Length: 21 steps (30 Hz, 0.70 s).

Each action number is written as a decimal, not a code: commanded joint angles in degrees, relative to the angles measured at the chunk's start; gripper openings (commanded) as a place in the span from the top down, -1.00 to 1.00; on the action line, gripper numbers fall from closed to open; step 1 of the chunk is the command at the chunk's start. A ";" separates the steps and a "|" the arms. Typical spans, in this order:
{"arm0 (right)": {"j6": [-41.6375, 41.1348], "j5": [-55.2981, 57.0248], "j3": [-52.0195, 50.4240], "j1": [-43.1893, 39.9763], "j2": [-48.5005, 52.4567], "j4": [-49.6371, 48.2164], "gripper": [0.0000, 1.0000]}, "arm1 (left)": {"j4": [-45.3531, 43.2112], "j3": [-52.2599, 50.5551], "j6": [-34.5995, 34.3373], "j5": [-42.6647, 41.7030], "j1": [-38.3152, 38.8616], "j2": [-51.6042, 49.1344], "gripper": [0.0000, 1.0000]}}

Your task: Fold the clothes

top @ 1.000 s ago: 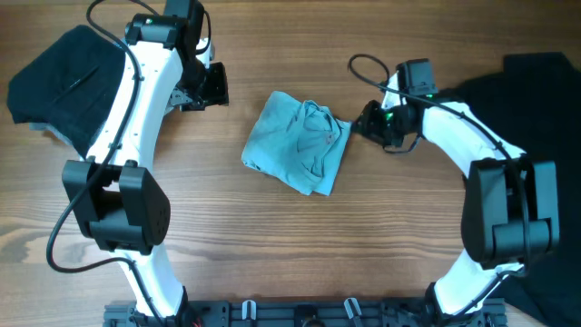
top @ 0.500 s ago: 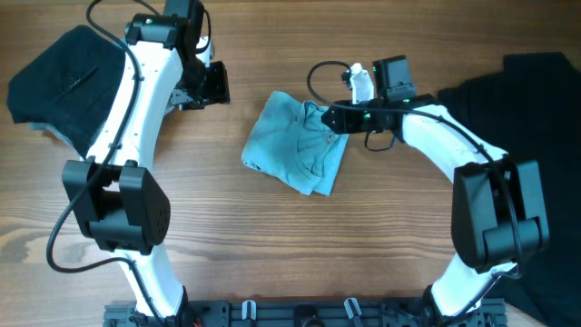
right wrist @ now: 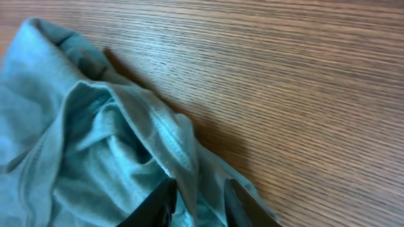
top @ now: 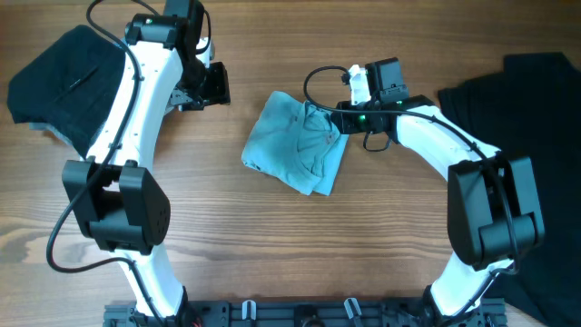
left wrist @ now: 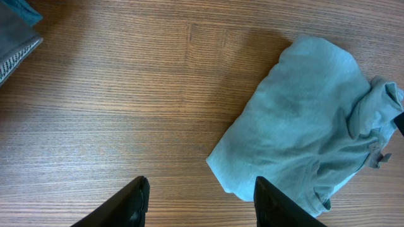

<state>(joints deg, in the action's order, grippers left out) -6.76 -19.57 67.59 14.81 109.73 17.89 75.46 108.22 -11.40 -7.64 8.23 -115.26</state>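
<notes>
The pale blue T-shirt (top: 298, 145) lies in a folded lump in the middle of the wooden table (top: 272, 245). It looks like a rough square. Its upper right corner is bumpy and crumpled.

The right gripper (top: 332, 118) is at that bumpy corner, touching the shirt. In the right wrist view, its two fingers (right wrist: 161, 202) poke up from the bottom of the frame. A thick fold of the blue shirt sits between them. The fingers are close together, but I cannot tell if they squeeze the fold or just sit on each side of it.

The left gripper (top: 218, 86) is in the upper left part of the overhead view, well apart from the shirt. In the left wrist view, it is about half open over bare wood.

A black garment (top: 59, 77) lies at the upper left, partly under the left arm. Another dark garment (top: 536, 100) covers the right edge of the table. A bit of grey cloth (left wrist: 16, 41) shows in the upper left corner of the left wrist view.
</notes>
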 commanded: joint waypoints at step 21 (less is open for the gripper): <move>-11.41 3.89 0.20 -6.43 -0.68 8.57 0.22 | 1.66 -0.37 0.70 -0.94 0.83 0.17 -0.20</move>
<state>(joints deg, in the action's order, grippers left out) -15.90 -16.36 67.59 8.38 109.71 25.32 75.85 108.22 -11.33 -7.64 8.25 -115.26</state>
